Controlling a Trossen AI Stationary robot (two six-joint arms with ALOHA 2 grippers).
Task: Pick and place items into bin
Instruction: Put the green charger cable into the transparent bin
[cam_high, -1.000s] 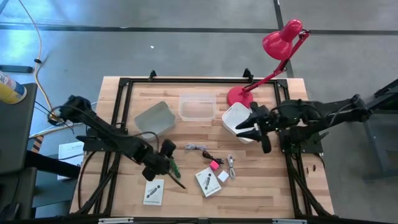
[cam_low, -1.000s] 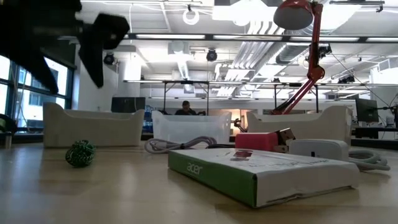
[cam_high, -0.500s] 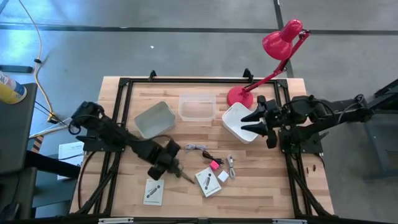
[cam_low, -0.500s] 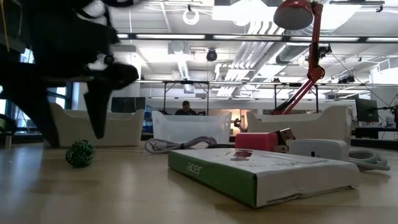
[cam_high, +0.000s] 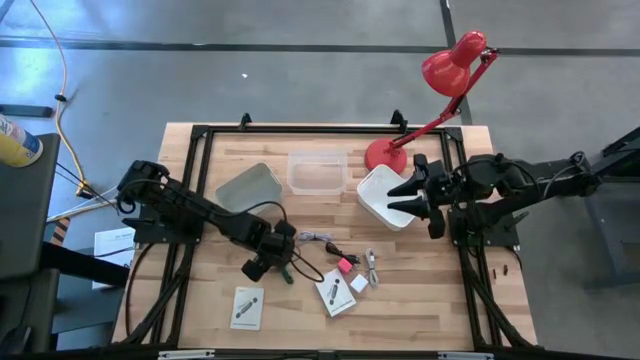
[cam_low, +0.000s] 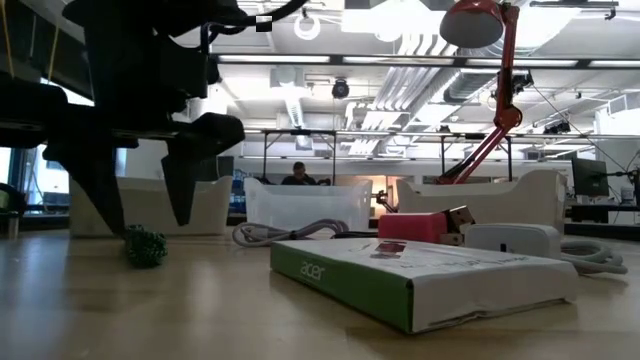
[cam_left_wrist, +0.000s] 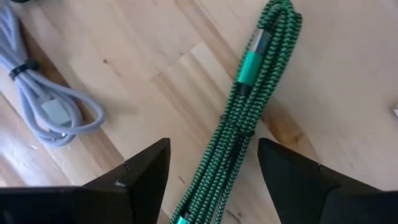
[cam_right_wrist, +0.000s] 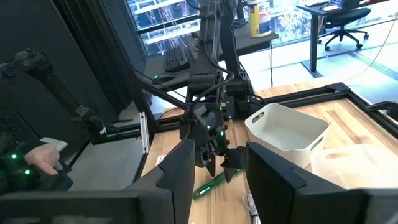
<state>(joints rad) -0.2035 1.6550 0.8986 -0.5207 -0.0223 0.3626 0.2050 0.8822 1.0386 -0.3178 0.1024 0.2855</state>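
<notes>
Fingers of the left gripper (cam_left_wrist: 211, 168) stand spread on either side of a green braided cable (cam_left_wrist: 239, 118) lying bundled on the wooden table (cam_high: 300, 300), not yet closed on it. The right gripper (cam_high: 398, 195), also open and empty, hangs over the white bin (cam_high: 378, 190), which appears to hold nothing yet. A grey coiled cable (cam_left_wrist: 50, 106), pink piece (cam_high: 345, 265), white square (cam_high: 359, 283), printed card and printed box (cam_high: 334, 291) lie loose, so nearly everything is left to do.

A red desk lamp (cam_high: 440, 90) stands at the wooden table's (cam_high: 300, 310) far edge
</notes>
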